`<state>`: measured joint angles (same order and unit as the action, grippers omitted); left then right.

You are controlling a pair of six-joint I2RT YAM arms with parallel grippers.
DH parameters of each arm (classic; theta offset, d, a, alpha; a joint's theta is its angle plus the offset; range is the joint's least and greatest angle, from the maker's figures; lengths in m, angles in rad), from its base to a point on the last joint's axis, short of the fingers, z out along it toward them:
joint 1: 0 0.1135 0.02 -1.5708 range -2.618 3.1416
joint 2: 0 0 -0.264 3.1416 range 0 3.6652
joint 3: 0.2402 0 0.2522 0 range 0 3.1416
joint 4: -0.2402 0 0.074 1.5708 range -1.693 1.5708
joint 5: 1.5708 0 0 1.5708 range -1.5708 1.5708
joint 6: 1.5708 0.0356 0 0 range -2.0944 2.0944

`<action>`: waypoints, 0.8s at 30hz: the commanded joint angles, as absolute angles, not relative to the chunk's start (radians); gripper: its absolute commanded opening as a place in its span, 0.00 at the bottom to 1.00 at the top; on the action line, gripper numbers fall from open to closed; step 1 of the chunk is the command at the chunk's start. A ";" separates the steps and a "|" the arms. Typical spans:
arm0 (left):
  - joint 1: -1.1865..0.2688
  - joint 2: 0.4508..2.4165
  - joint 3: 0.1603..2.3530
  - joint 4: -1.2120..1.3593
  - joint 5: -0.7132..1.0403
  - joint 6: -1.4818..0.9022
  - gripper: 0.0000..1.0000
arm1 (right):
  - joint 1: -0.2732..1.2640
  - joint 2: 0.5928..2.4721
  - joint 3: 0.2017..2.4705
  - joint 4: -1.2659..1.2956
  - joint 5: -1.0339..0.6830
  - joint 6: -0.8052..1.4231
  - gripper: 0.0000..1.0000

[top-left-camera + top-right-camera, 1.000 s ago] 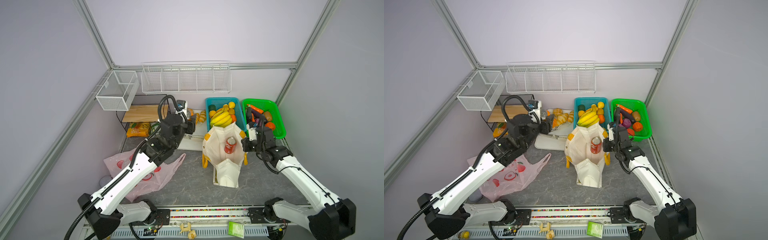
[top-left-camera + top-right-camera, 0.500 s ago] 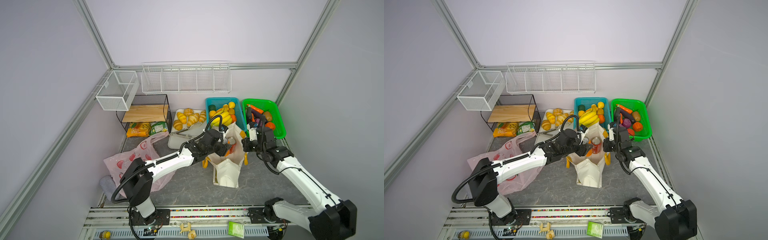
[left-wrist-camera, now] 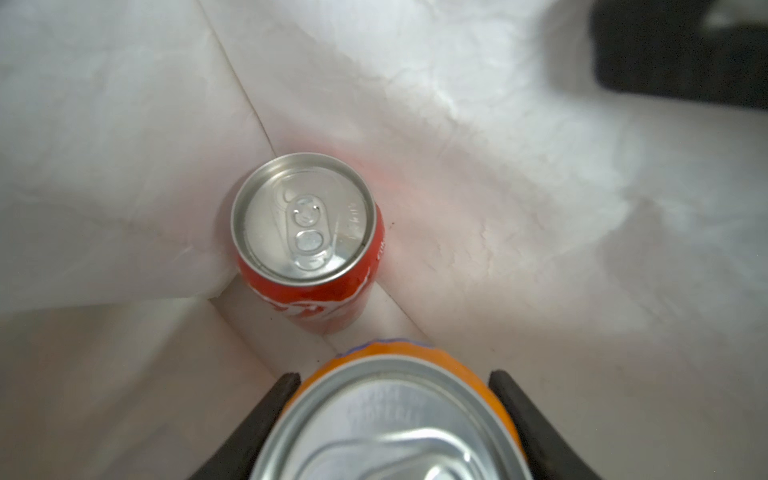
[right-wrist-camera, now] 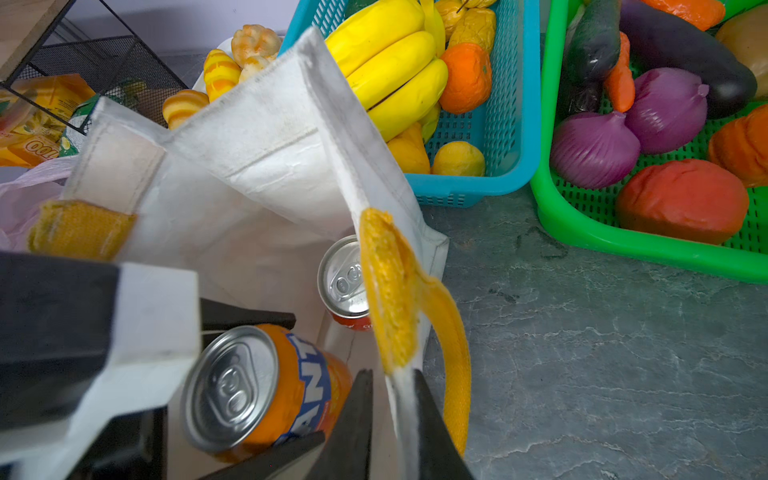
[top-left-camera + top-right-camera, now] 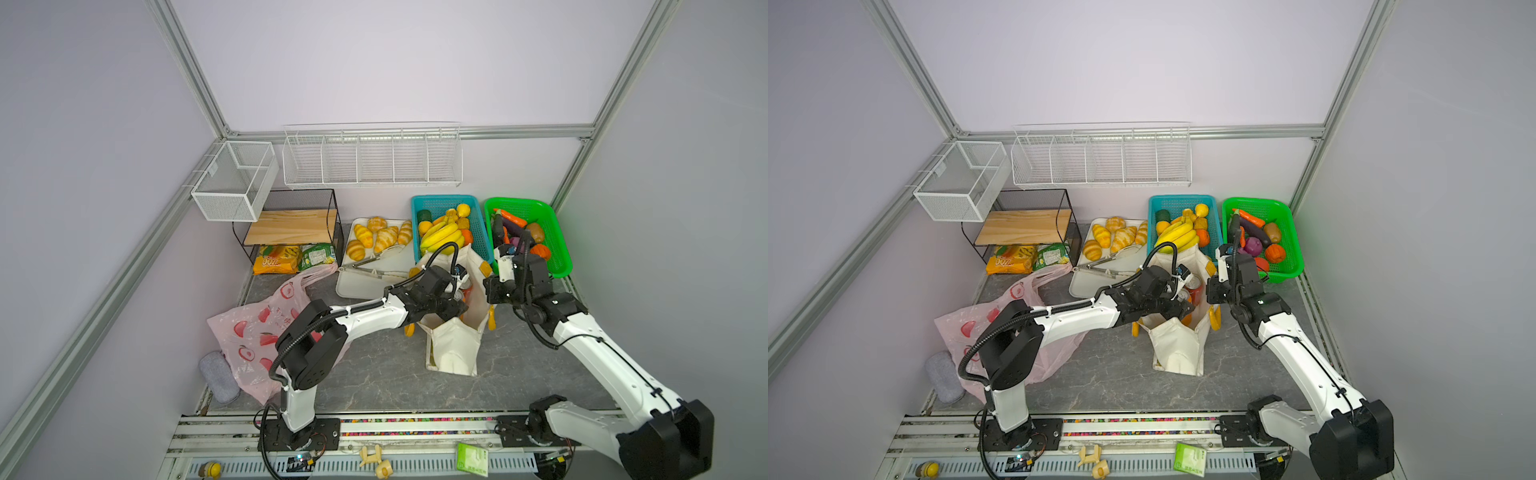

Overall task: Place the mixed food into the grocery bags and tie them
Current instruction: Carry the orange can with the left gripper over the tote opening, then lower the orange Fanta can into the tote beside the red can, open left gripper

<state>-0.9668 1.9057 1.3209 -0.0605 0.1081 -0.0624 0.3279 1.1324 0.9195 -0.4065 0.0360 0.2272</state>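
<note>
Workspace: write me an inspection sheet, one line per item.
Surface: grey marbled tabletop.
Job's things: orange soda can inside cream tote; red cola can standing in it; pink bag lying slack; bananas in blue basket.
Clutter: croissants on tray; vegetables in green basket.
Claws: left claw shut on orange soda can; right claw pinching the cream tote's rim.
Cables: black cable loops over the tote.
Surroundings: wire racks on the wall.

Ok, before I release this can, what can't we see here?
Beneath the orange soda can, the tote floor: left wrist view, the blurred can covers it.
The left gripper: both top views, hidden under its own wrist.
Red cola can: right wrist view, half behind the tote's handle.
Pink bag's inside: both top views, crumpled film hides it.
</note>
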 commanded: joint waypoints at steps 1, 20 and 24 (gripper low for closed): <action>-0.948 1.931 1.398 0.066 0.054 -0.056 0.40 | 0.321 1.123 0.901 -0.406 0.040 0.212 0.19; -0.931 2.063 1.373 0.241 -0.041 -0.088 0.50 | 0.321 1.128 0.896 -0.402 0.038 0.212 0.19; -0.931 2.058 1.369 0.232 -0.024 -0.082 0.61 | 0.321 1.129 0.896 -0.402 0.040 0.213 0.19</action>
<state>-0.9405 2.0525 1.3685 0.1074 -0.0261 -0.0814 0.3275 1.1324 0.9195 -0.4057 0.0368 0.2272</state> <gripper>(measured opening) 0.651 0.192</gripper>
